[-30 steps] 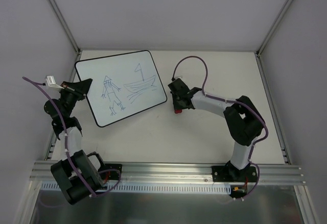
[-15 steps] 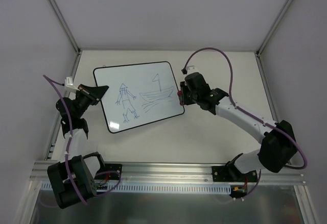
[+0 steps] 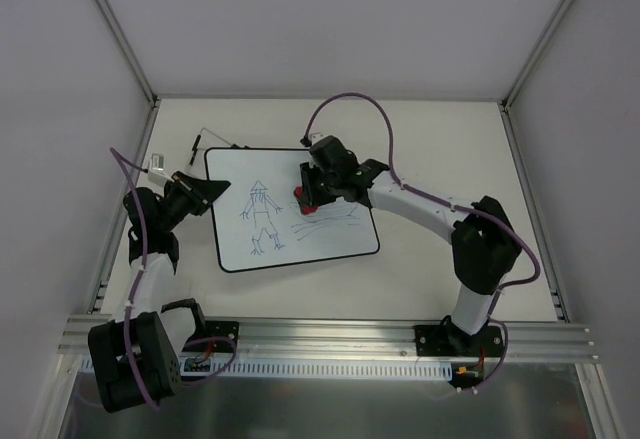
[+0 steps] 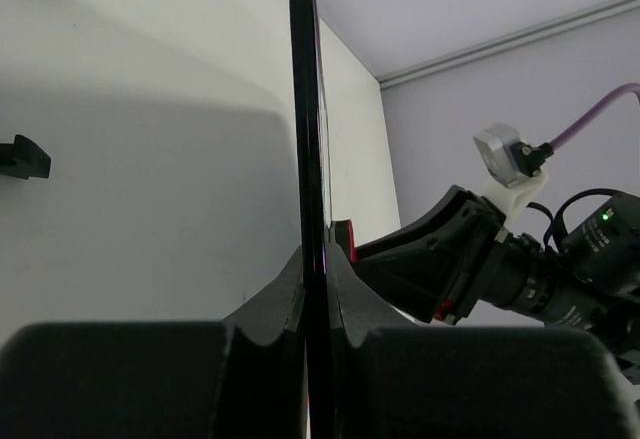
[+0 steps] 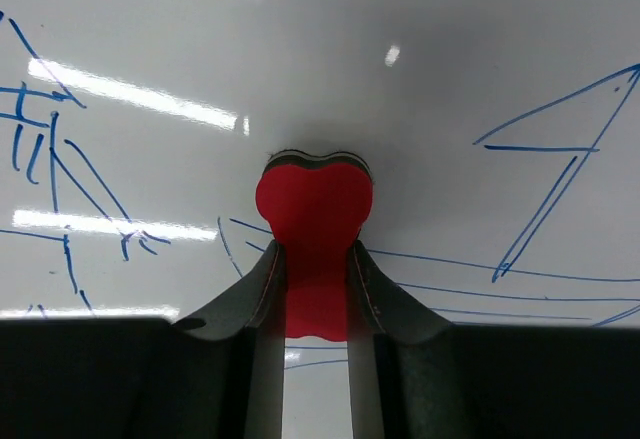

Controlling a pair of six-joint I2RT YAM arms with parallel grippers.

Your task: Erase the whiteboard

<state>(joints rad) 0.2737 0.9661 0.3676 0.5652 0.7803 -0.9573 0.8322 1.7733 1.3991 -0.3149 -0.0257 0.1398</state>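
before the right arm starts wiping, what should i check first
1. Left gripper shut on the whiteboard's left edge: ok.
2. Right gripper shut on the red eraser: ok.
3. Eraser against the board at the boat drawing: ok, looks in contact in the right wrist view.
4. Board lying flat on the table: not ok, held up off the table.
5. Board clean: not ok, stick figure and boat both unerased.

A robot lab bench: white enclosure walls [image 3: 330, 19], aluminium mounting rail [image 3: 330, 337]
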